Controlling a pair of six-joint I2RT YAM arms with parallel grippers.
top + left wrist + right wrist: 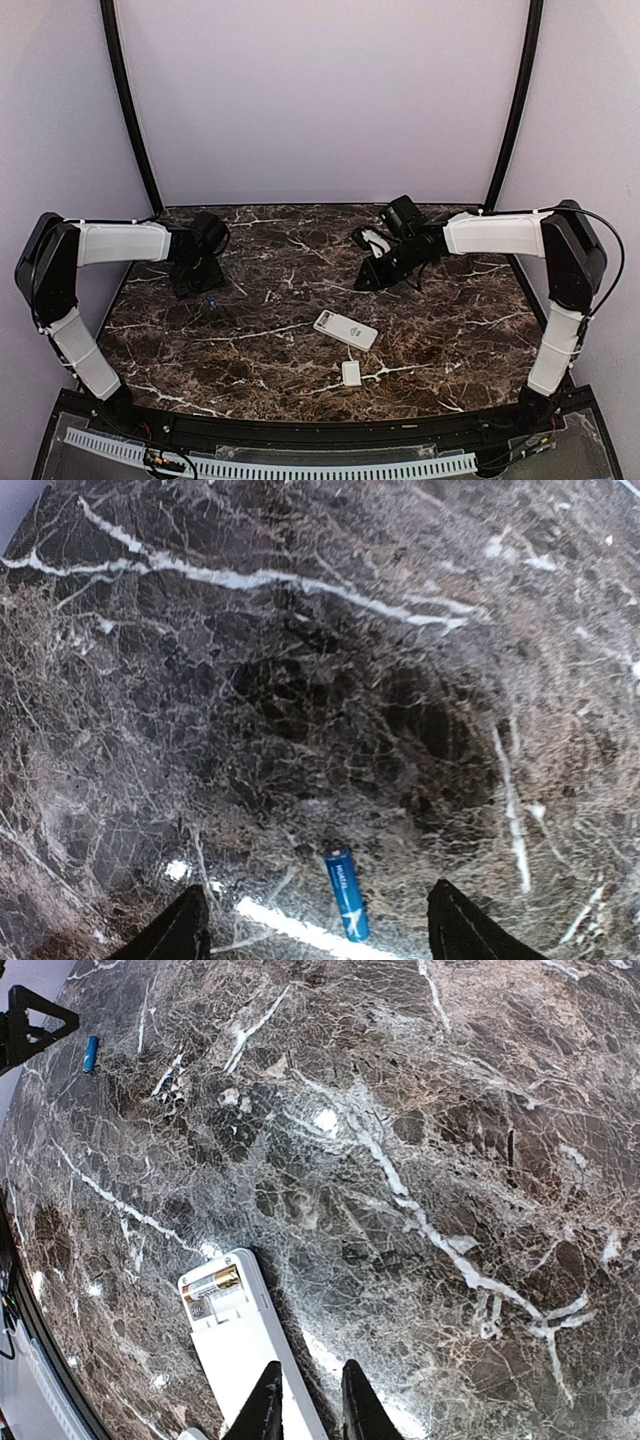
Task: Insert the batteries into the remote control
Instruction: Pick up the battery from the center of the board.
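The bluish battery [347, 908] lies loose on the worktop [300, 680], framed between the wide-open jaws of my left gripper [315, 898]. It is well apart from the remote control [250, 1350], which lies back up with the pale tan battery [212, 1285] already seated in its open bay. My right gripper [311, 1368] hangs over the remote, jaws nearly closed on nothing. I judge the battery light, hard, smooth and apt to roll, so I'd pinch it squarely across its middle.
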